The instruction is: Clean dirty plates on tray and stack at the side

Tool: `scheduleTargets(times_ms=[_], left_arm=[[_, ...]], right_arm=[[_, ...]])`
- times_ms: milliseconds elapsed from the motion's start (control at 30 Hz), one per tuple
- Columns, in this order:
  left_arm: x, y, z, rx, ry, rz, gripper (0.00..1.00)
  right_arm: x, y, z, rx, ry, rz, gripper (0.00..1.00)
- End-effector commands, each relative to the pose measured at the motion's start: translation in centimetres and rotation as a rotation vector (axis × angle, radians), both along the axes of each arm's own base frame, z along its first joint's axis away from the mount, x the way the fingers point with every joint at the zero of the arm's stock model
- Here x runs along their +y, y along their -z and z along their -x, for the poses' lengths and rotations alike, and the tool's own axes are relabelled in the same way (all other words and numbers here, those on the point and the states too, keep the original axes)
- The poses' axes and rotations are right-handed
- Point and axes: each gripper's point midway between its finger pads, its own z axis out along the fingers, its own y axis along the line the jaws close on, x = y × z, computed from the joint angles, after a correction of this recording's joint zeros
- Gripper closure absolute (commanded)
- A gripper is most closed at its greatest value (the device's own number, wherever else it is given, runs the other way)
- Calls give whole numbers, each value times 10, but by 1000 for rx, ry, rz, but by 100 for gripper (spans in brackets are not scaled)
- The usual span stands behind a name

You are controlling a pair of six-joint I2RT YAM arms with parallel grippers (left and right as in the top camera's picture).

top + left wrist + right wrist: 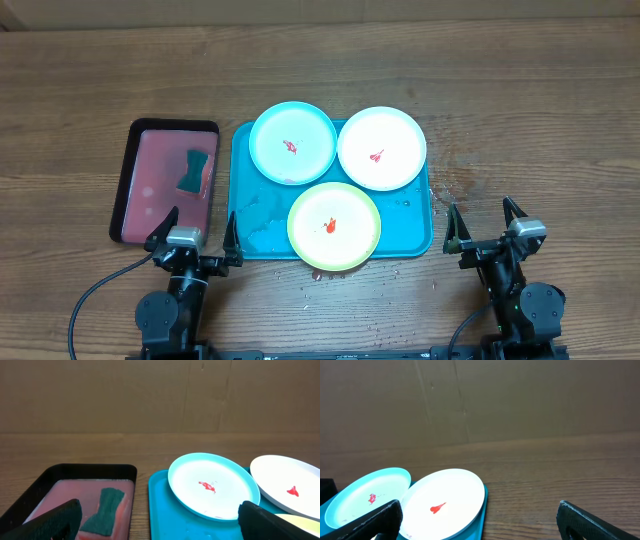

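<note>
Overhead view, single moment

- Turquoise tray [255, 228] sits mid-table [520, 90], long side across the view. All three dirty plates are on it.
- Light blue plate [292, 143]: far left of the tray, with its far edge overhanging the tray rim. There is a small red smear near its centre.
- White plate [381, 149]: far right, just beside the light blue one, with the rims touching or nearly so. It also reaches past the far rim and has a red smear near its centre.
- Yellow-green plate [334, 226]: near side, between the other two and closer to the arms. Its near edge hangs over the tray's front rim, and it has a red smear at centre. Whether its rim lies over or under its neighbours cannot be told.
- The bare tray floor at left looks wet. Small flecks [441, 188] dot the wood to the right of the tray and in front of it.
- Black-rimmed pinkish tray [127, 180]: just left of the turquoise tray, not touching it. A teal sponge [195, 172] lies flat inside, toward its right side.
- Left gripper [200, 222]: at the near table edge, in front of the gap between the two trays. Jaws are wide apart with nothing between them.
- Right gripper [482, 222]: at the near edge, to the right of the turquoise tray and clear of it. Jaws are wide apart and hold nothing.
- Wrist views agree: both pairs of fingers frame open space, with the plates ahead of them and untouched
</note>
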Motion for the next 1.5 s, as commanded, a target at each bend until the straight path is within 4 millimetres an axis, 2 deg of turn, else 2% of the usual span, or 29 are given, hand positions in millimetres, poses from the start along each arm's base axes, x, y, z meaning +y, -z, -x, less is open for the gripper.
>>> scheduleTargets(times_ms=[0,1467], left_arm=[[-1,0,0,-7,5,-19,0],[0,0,0,-7,-3,-20,0]], right_arm=[[0,1,0,-8,5,-5,0],[-3,1,0,-8,19,-1,0]])
